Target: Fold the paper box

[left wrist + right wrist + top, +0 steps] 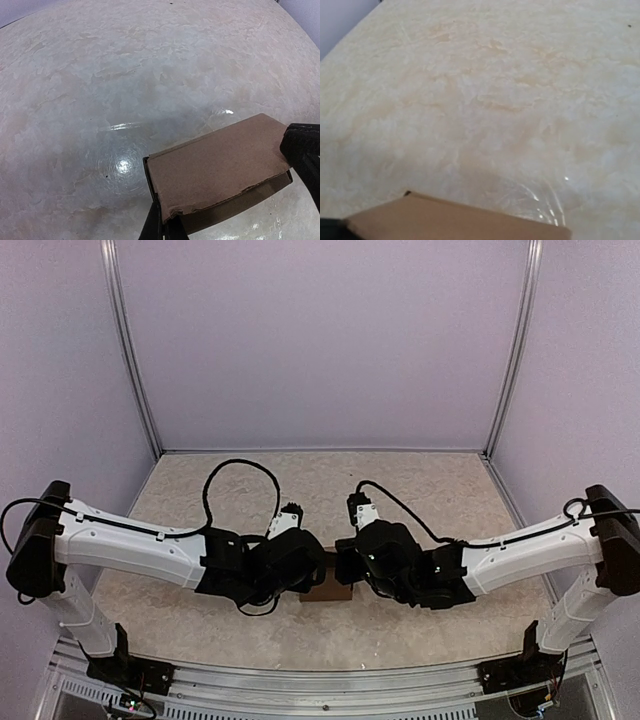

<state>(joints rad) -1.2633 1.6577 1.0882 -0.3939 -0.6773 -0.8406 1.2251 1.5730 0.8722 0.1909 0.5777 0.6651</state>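
One paper box (220,165), partly cropped, seemingly in the left pincer (162,226).

No readable text, label, brand or number anywhere; the paper box (215,167) is unprinted.

Toward the near middle of the surface (420,490), the box (330,586) lies between two tools, the left tool (162,226) at its left corner, the right tool (301,146) touching its right corner.

Lab test cell, plain lilac walls (320,340), aluminium posts (130,340), marbled tabletop (420,480)
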